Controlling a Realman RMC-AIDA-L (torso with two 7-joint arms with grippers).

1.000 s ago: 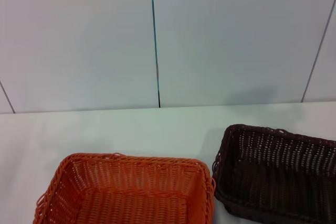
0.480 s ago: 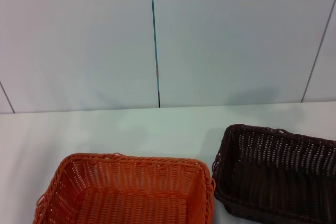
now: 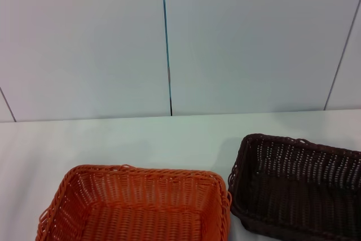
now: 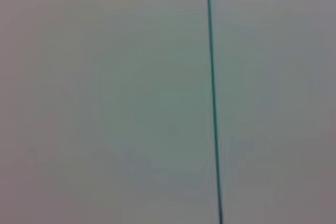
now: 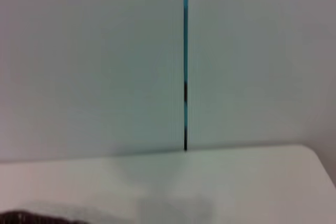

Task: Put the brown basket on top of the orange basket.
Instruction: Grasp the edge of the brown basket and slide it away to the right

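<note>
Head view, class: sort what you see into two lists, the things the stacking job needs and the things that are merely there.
Needed for the job:
- brown basket, on the table, at the robot's right
- orange basket, beside it, at the left

Merely there:
- white table
- panelled wall behind it

Neither gripper is in view.

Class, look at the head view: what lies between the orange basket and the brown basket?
Nothing: only a narrow strip of bare white table separates the orange basket from the brown basket.
</note>
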